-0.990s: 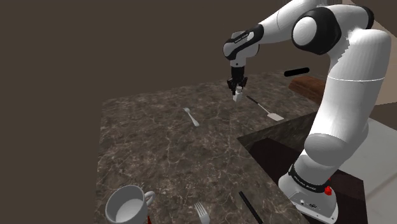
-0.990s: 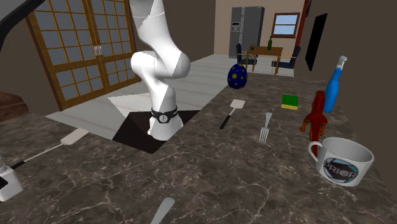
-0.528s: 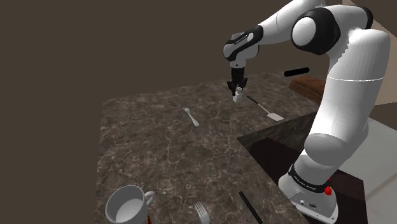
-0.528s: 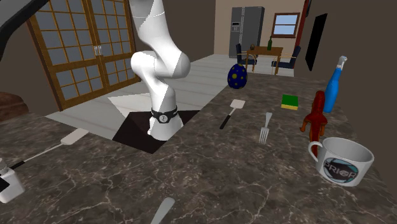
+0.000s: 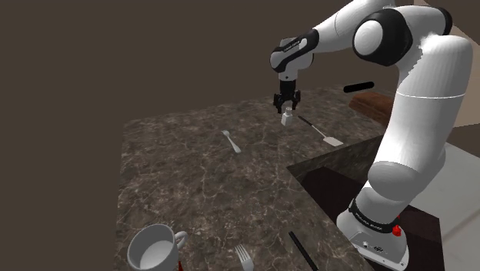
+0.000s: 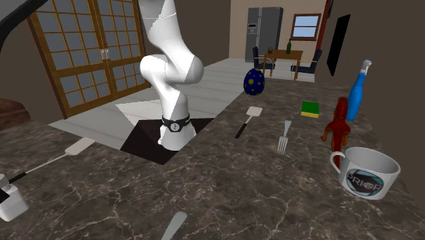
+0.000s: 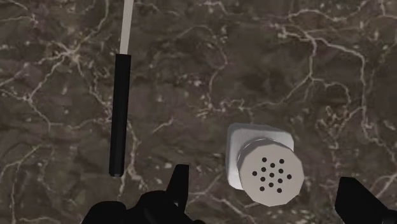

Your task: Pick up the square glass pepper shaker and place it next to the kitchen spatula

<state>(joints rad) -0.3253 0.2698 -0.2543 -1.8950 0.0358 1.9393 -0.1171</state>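
Shaker (image 7: 264, 167) stands beside spatula (image 7: 119, 108) handle; tool (image 5: 286, 105) spread clear of it. I'd lift straight up, no bumping.

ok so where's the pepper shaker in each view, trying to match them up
Shoulder view: the pepper shaker stands just right of centre in the upper half, directly under the gripper.
Second exterior view: the pepper shaker sits at the lower left edge.
Wrist view: the pepper shaker stands between the open fingers, untouched.
Shared landmark: the black-handled spatula lying beside it in all three views.
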